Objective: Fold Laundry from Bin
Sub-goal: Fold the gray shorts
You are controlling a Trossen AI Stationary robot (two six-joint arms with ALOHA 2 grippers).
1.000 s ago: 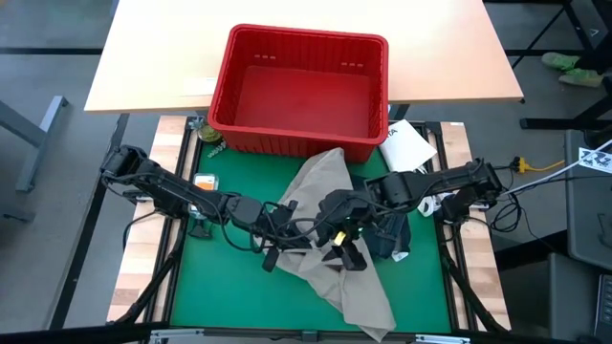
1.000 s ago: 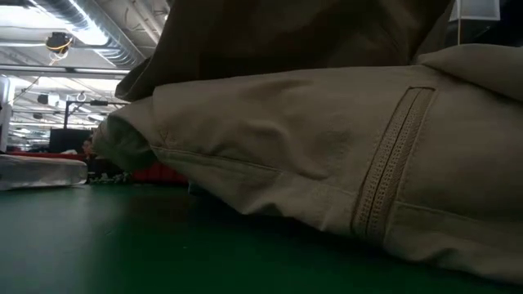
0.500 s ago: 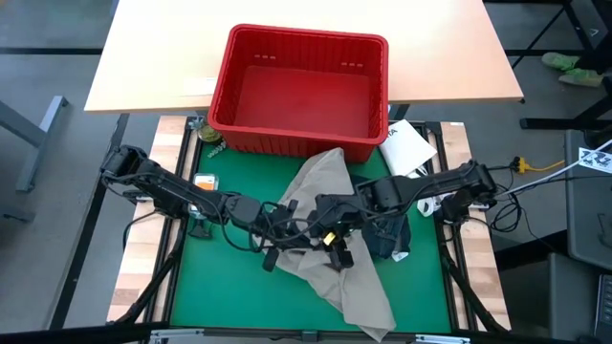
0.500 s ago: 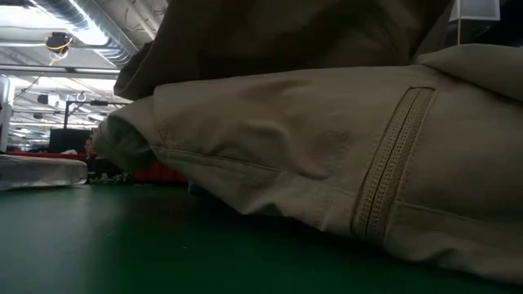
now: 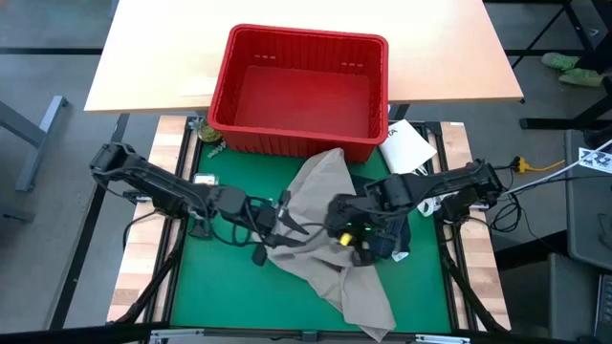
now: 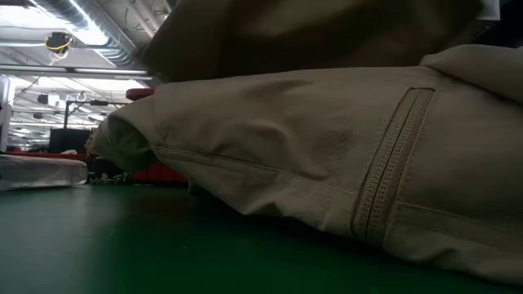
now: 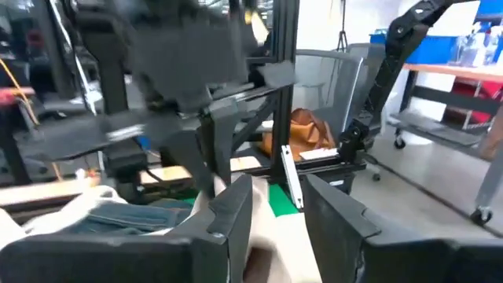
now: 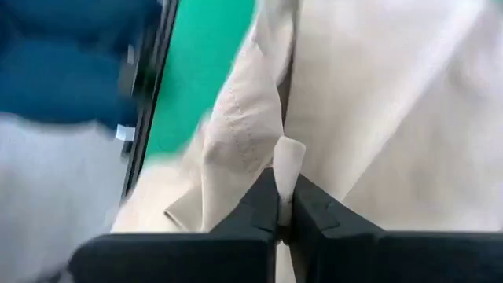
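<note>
Right gripper (image 5: 352, 236), seen from above, sits on the tan khaki trousers (image 5: 330, 239) near the middle of the green mat (image 5: 215, 287), and the left gripper (image 5: 271, 232) rests at the trousers' left edge. The trousers lie with their long axis running from the red bin (image 5: 301, 91), whose front wall one end touches, slanting down and to the right toward the mat's near edge (a crumpled, roughly diagonal strip). A dark blue garment (image 5: 392, 239) lies just beside the trousers on the right, under the right arm, and a white packet (image 5: 406, 145) lies near the bin's right front corner. From table height, the khaki trousers (image 6: 327, 188) fill most of the picture, a zip running steeply across them, with the green mat (image 6: 98, 245) in front. Through the left wrist camera, the left gripper (image 7: 277, 212) has its fingers (image 7: 236, 212) standing apart with pale cloth (image 7: 271, 251) between them; whether they grip it cannot be told. Through the right wrist camera, the right gripper (image 8: 284, 208) is pressed together, pinching a small fold of the khaki trousers (image 8: 377, 102) between its fingertips (image 8: 263, 206).
</note>
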